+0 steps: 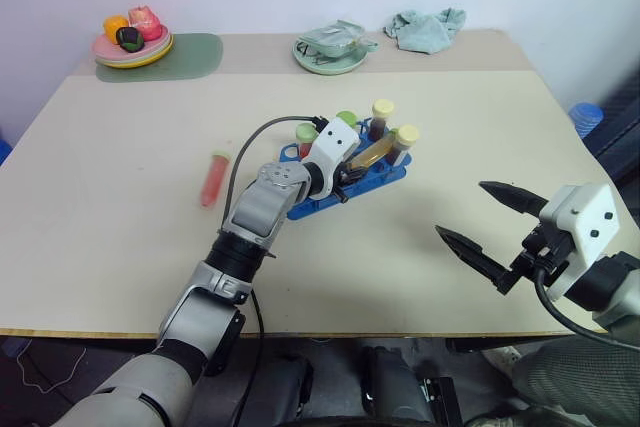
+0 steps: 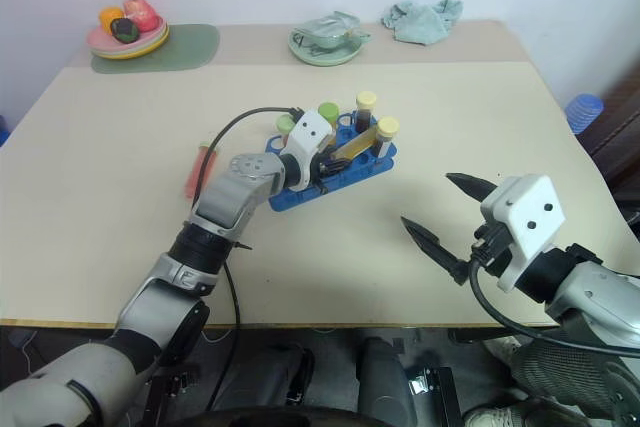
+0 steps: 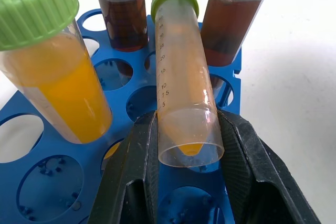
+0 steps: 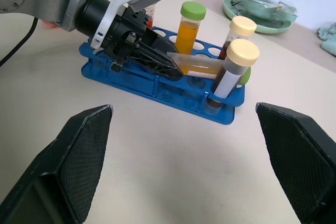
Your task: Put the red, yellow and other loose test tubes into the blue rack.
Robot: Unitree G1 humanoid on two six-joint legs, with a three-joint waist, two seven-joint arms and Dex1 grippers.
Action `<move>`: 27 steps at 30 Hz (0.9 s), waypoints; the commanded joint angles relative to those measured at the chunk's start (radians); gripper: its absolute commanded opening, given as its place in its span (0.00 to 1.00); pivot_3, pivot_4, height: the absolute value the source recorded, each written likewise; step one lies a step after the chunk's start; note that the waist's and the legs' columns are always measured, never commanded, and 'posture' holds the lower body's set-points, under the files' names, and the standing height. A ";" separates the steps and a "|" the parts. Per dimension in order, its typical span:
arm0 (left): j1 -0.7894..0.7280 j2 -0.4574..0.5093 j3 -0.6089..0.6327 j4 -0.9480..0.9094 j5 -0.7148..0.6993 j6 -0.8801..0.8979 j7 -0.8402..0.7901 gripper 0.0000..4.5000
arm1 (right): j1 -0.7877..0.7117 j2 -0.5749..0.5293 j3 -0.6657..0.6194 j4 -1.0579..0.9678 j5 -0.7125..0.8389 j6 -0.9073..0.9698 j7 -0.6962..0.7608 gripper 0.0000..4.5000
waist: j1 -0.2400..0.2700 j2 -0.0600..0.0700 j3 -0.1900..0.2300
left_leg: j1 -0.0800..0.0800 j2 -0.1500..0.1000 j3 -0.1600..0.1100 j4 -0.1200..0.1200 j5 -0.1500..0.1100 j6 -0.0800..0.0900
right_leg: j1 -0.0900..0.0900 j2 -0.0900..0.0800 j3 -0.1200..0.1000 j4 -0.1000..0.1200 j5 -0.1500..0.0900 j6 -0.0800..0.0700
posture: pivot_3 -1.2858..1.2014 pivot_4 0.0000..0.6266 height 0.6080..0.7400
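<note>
- Left pincer (image 3: 184, 150) pinches the yellow tube (image 3: 184, 93), which lies tilted over the blue rack (image 1: 345, 187)
- Right pincer (image 1: 490, 222) spread wide, well apart from the rack
- Red tube (image 1: 214, 178) lies loose on the worktop (image 1: 120, 167), left of the rack

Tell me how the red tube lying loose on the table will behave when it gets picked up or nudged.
The red tube lies on its side on the bare table; being round, it would probably roll if nudged sideways. It looks like smooth clear plastic, so it may slip in a loose pinch. Apparently full, it is likely fairly heavy for its size.
</note>
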 commanded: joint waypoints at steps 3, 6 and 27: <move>-0.008 0.017 -0.005 -0.045 -0.001 -0.024 -0.030 0.32 | -0.007 0.003 -0.006 -0.018 0.001 -0.020 0.000 1.00 | -0.001 0.000 0.000 | 0.000 0.000 0.000 0.000 0.000 0.000 | 0.000 0.000 0.000 0.000 0.000 0.000 | 0.52 0.24 1.00; 0.008 0.032 0.013 -0.077 -0.020 -0.065 -0.056 0.32 | -0.008 0.001 -0.005 -0.017 0.002 -0.019 0.000 1.00 | -0.001 0.000 0.000 | 0.000 0.000 0.000 0.000 0.000 0.000 | 0.000 0.000 0.000 0.000 0.000 0.000 | 0.52 0.24 1.00; 0.069 0.084 0.252 -0.287 -0.189 -0.194 0.002 0.32 | -0.116 -0.027 0.087 0.085 -0.026 -0.043 0.077 1.00 | -0.001 0.000 0.000 | 0.000 0.000 0.000 0.000 0.000 0.000 | 0.000 0.000 0.000 0.000 0.000 0.000 | 0.52 0.24 1.00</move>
